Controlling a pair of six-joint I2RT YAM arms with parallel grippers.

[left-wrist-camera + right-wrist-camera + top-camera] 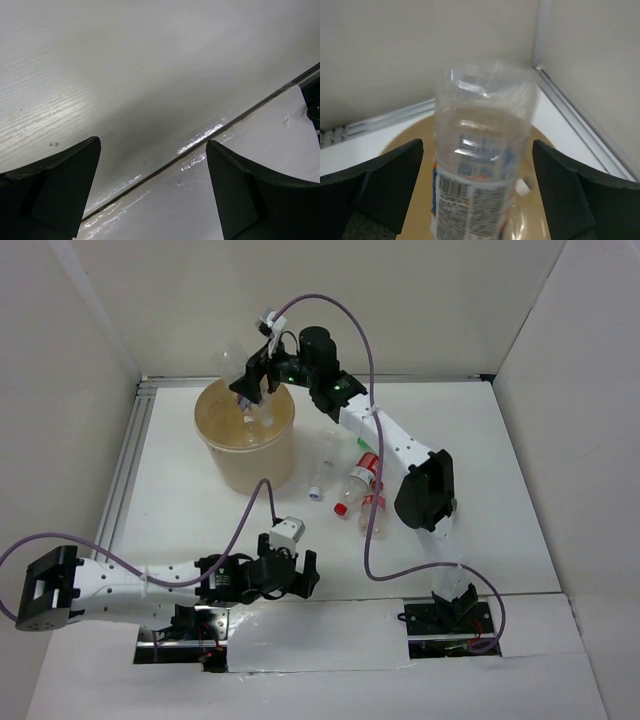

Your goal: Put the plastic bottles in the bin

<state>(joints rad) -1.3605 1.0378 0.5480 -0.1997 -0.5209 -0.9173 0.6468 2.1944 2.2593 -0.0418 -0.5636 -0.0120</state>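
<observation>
Blue-white labelled bottle (480,170) above the bin (245,468) — between 2 spread fingers (380,180).
Sits inside the right gripper (250,388), jaws apart, unclamped; other bottles (360,482) lying on the table (480,490) just right of the bin. Left gripper (152,145) also spread — low over the table.

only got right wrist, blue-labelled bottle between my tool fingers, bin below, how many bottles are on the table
observer: at least three bottles lie on the table, right of the bin, beside the right arm
operator: where's the left tool
observer: the left tool is low by the table's near edge, open and empty
operator: am i centred over the bin
observer: no, the right tool looks above the far half of its opening
</observation>
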